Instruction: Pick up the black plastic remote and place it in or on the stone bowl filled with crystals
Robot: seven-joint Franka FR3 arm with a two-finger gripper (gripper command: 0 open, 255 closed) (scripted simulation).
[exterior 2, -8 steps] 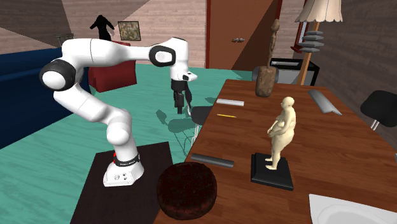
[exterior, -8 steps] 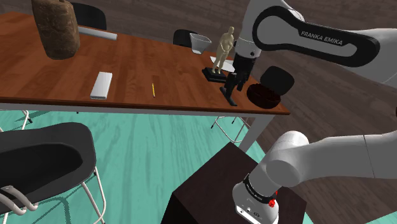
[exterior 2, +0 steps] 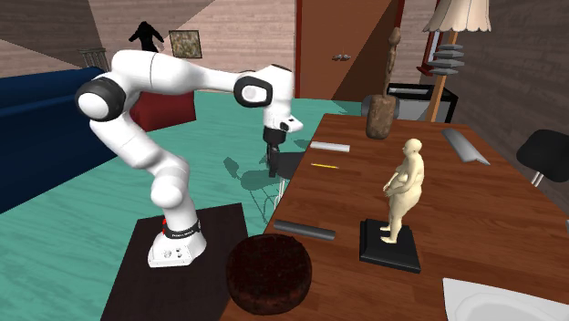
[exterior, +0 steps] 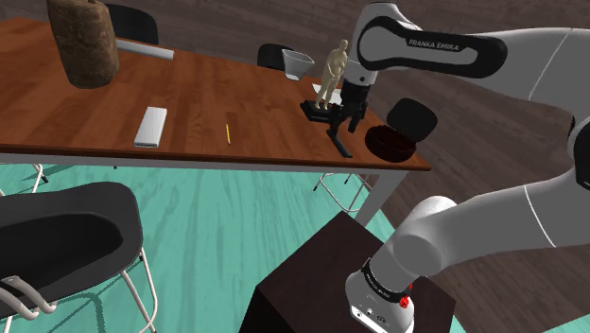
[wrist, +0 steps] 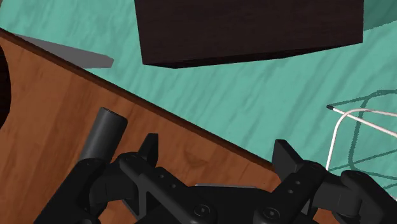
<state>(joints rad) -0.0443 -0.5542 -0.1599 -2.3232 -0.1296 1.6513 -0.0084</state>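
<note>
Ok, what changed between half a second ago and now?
The black two-finger gripper shifted toward the second exterior view's right, nearer the brown wooden table's edge; open, holding nothing. The slim dark remote, the dark round bowl and the tan figurine on its black base stayed put.

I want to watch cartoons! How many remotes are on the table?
2. A dark remote lies at the table edge beside the dark bowl, and a white remote near the yellow pencil. Others may be hidden.
</note>
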